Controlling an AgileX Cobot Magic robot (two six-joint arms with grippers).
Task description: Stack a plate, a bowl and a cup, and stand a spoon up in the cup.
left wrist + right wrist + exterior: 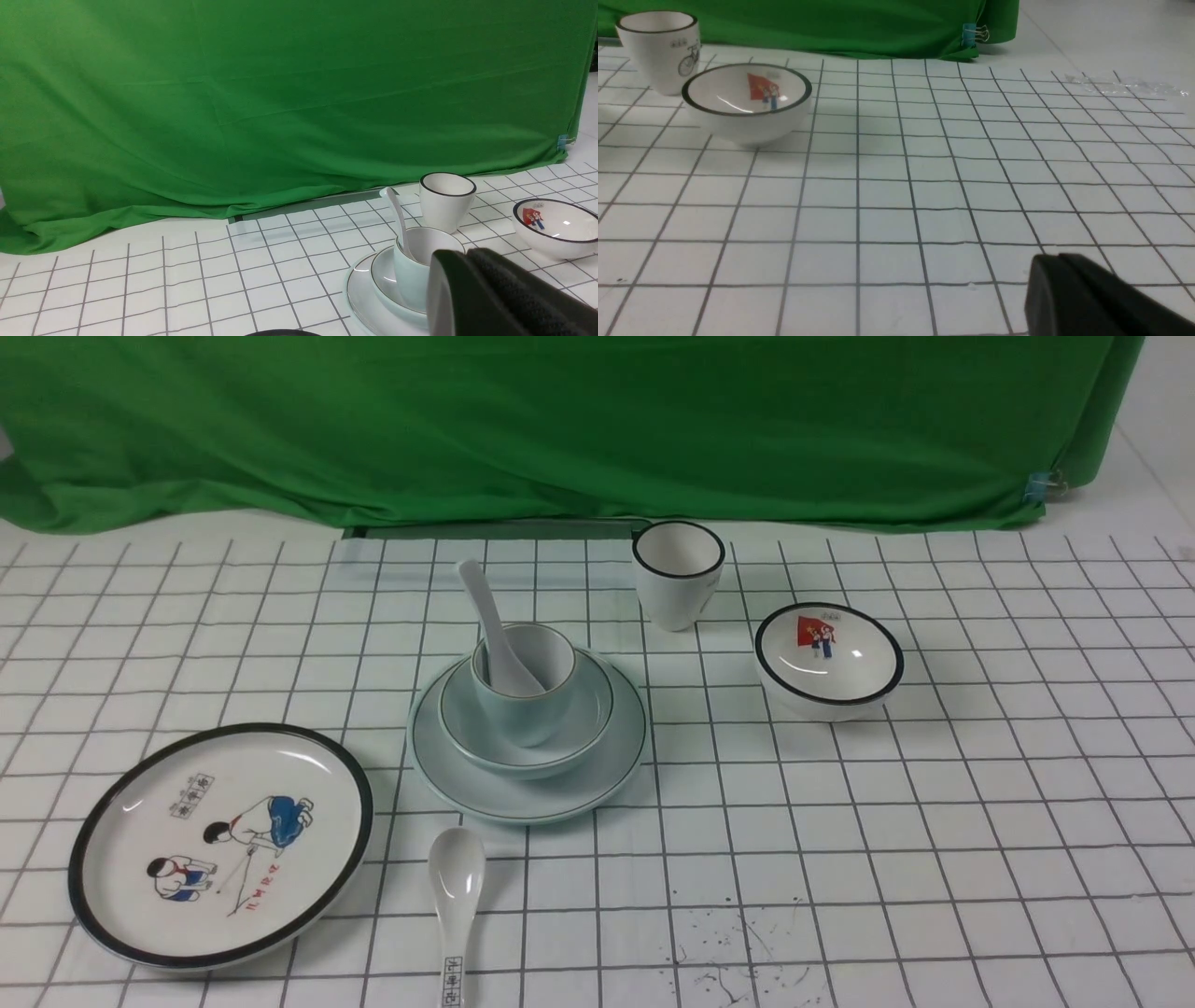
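While the pale blue-green plate (528, 795) lies flat on the checked tablecloth (934, 821), the matching bowl (579, 728) sits inside it and the short handleless cup (523, 705) stands upright in the bowl. Inside that cup rests the plain white spoon (492, 625), bowl end down, its handle leaning up and away toward the green backdrop (560, 420).

Behind and to the right of the stack stands a taller black-rimmed white cup (678, 573), with nothing visible inside. Further right is a small black-rimmed bowl (829, 659) with a red flag picture on its inner wall. Near the front left lies a larger black-rimmed plate (220, 843) with cartoon children, and just beside it a second spoon (455, 896) with dark characters on its handle.

Neither arm shows in the front view. The left gripper (472, 275) appears only in its wrist view, jaws pressed together on nothing, high up and well short of the stack. The right gripper (1057, 280) is likewise closed and empty above bare tablecloth.
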